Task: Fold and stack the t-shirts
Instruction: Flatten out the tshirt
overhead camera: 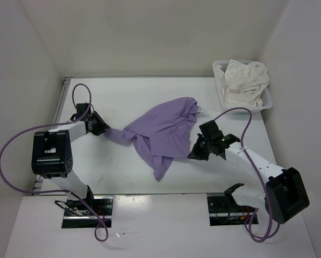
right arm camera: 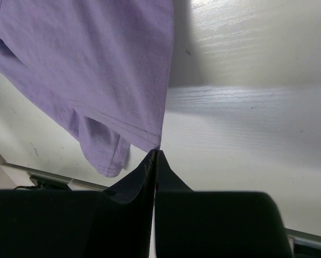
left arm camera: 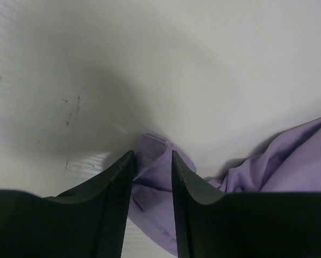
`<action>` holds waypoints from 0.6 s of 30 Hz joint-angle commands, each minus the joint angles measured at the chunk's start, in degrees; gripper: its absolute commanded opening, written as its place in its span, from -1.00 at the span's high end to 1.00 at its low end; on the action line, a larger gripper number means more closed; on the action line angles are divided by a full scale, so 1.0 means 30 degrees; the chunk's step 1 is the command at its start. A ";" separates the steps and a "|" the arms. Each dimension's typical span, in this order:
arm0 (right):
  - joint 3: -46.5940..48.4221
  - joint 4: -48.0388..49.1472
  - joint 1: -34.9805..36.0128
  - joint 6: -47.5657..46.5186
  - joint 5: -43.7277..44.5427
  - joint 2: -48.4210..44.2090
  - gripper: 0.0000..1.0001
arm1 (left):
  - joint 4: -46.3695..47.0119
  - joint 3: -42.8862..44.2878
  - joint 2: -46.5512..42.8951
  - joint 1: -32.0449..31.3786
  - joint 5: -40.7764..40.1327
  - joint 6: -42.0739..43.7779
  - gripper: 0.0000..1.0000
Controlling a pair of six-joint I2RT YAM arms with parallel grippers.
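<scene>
Progress: close to the start. No fold made, no stack begun. On the left, left gripper (overhead camera: 102, 129) low at the table (overhead camera: 122, 97), jaws partway apart around the narrow left tip of the lavender t-shirt (overhead camera: 165, 126) — straddling the cloth, not visibly pinching it. Mid-table, that shirt itself, crumpled and twisted, drawn out between the two arms, with one corner trailing toward the near edge. Just right of it, right gripper (overhead camera: 197, 152), clamped fully together on the shirt's right-hand hem. Far right, at the back corner, cream t-shirt (overhead camera: 246, 80), bunched in the white mesh basket (overhead camera: 220, 71), well apart from both arms. No green shirt anywhere in view. Left to do, by the look of it: spreading the lavender one flat, folding it, the same for the others, then stacking.

Views, in the same order. Left wrist: purple fold lying in the gap between the two dark fingers (left arm camera: 117, 204), a detail too small to read from overhead. Right wrist: hem caught right at the closed tips, cloth hanging off the table with shadow beneath — a lift hard to judge from above. Overhead alone: basket, cream shirt, whole outline of the lavender one.
</scene>
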 commanded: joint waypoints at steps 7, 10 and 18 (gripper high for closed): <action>0.0262 0.0600 -0.0096 -0.0162 0.0193 0.0252 0.99 | -0.0653 0.0327 0.0591 -0.0404 -0.0368 0.0835 0.36; 0.0700 0.0600 -0.0301 -0.0337 0.0193 0.0254 0.99 | -0.0653 0.0530 0.0591 -0.0404 -0.0603 0.0835 0.49; 0.1054 0.0600 -0.0301 -0.0718 0.0193 0.0604 0.99 | -0.0828 0.0358 -0.1311 -0.0404 -0.2478 0.0835 -0.31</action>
